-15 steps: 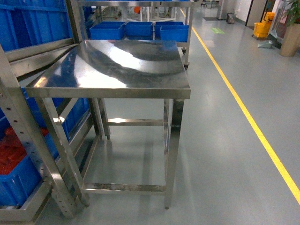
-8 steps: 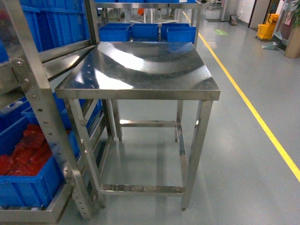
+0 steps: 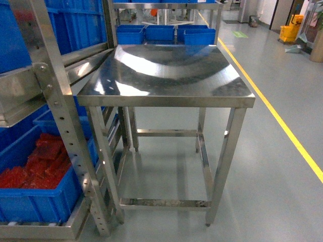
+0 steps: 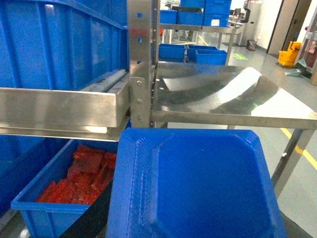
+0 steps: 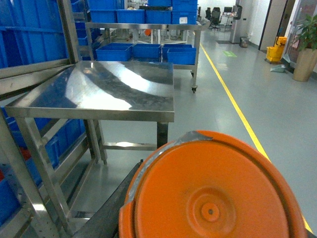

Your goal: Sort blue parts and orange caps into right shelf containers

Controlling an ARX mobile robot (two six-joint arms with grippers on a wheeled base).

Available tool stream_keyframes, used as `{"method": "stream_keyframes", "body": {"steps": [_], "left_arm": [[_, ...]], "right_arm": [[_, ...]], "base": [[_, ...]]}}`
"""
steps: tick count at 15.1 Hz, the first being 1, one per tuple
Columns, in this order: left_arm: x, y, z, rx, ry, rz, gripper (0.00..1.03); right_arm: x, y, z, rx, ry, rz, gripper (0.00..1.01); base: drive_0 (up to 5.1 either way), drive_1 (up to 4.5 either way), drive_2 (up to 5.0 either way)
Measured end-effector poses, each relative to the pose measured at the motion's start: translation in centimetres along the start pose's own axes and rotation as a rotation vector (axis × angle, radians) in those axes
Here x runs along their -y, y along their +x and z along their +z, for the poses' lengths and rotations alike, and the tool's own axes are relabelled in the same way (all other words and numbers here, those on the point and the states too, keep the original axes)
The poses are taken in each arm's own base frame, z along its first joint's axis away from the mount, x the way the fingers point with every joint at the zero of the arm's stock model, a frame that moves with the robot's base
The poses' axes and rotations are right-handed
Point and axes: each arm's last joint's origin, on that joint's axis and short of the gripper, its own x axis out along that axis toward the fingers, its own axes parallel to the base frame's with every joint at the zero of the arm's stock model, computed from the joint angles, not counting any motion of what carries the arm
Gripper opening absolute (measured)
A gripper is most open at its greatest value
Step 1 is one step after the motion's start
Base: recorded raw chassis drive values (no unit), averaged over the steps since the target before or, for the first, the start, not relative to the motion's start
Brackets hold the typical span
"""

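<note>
A blue part [image 4: 198, 188], a moulded tray-like piece, fills the lower left wrist view. My left gripper is shut on it, and a dark finger [image 4: 96, 215] shows on each side of it. A round orange cap [image 5: 213, 193] fills the lower right wrist view, held by my right gripper, whose dark finger [image 5: 106, 213] shows at its left. Large blue ribbed bins [image 3: 75, 22], the shelf containers, stand on the steel rack [image 3: 55, 111] at the left of the head view, and one [image 4: 59, 44] is close in the left wrist view. Neither gripper shows in the head view.
A bare steel table [image 3: 166, 70] stands straight ahead beside the rack. A low blue bin [image 3: 30, 204] of red pieces sits on the rack's bottom level. Smaller blue bins [image 3: 161, 34] line a far shelf. A yellow floor line [image 3: 282, 128] runs along the right.
The head view has swung left: the table and rack have slid right in the picture, and more of the rack and the bin of red pieces shows.
</note>
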Motion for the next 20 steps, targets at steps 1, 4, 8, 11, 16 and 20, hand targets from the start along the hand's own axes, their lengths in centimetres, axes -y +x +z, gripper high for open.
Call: {"method": "stream_keyframes", "body": {"steps": [1,4,8,11,16,20], "left_arm": [[0.00,0.00,0.02,0.002,0.000,0.001,0.41],[-0.01,0.00,-0.01,-0.001,0.000,0.002,0.41],[0.00,0.00,-0.01,-0.001,0.000,0.000,0.41],[0.00,0.00,0.03,0.003,0.000,0.000,0.41],[0.00,0.00,0.00,0.000,0.000,0.000,0.41],[0.00,0.00,-0.01,-0.001,0.000,0.000,0.41]], "right_arm": [[0.00,0.00,0.02,0.002,0.000,0.000,0.43],[0.00,0.00,0.01,0.001,0.000,0.000,0.43],[0.00,0.00,0.01,0.001,0.000,0.000,0.43],[0.00,0.00,0.01,0.001,0.000,0.000,0.43],[0.00,0.00,0.01,0.001,0.000,0.000,0.43],[0.00,0.00,0.00,0.000,0.000,0.000,0.43]], "base": [[-4.9,2.41,2.4],[-4.8,2.55,2.5],[-4.8,2.52,2.5],[-5.0,2.39,2.4],[-5.0,2.40,2.4],[-5.0,2.34,2.3]]}}
